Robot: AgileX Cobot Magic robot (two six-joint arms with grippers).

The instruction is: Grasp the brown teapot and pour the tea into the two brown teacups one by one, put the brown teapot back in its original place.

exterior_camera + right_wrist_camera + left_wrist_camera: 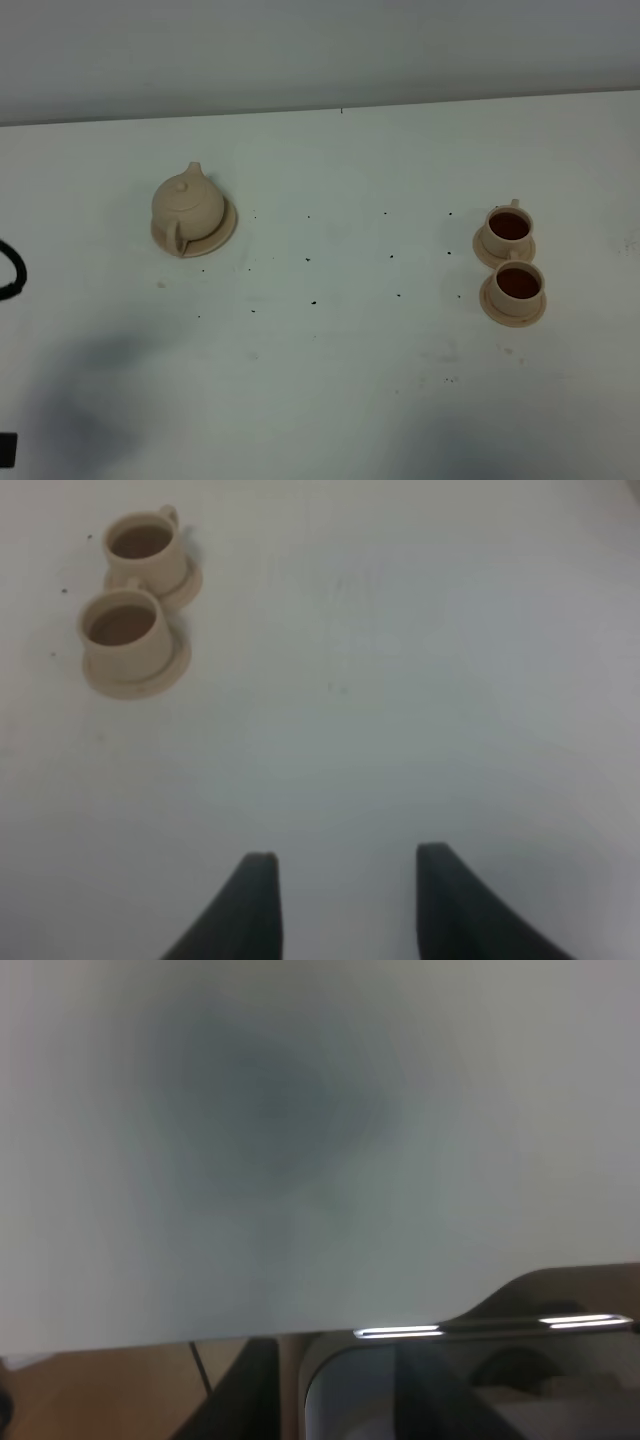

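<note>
The brown teapot stands upright on its wide tan saucer, the original place, at the left of the white table, with no gripper near it. The two brown teacups sit on small saucers at the right, one behind the other, both holding dark tea. They also show in the right wrist view, far ahead of my right gripper, whose dark fingers stand apart with nothing between them. The left wrist view is a blur of table with my left gripper's dark fingers at its bottom edge, and neither gripper shows in the exterior view.
A black cable loop shows at the exterior view's left edge. Small dark specks dot the white table between teapot and cups. In the left wrist view the table's edge runs across, with brown floor and a grey object below it.
</note>
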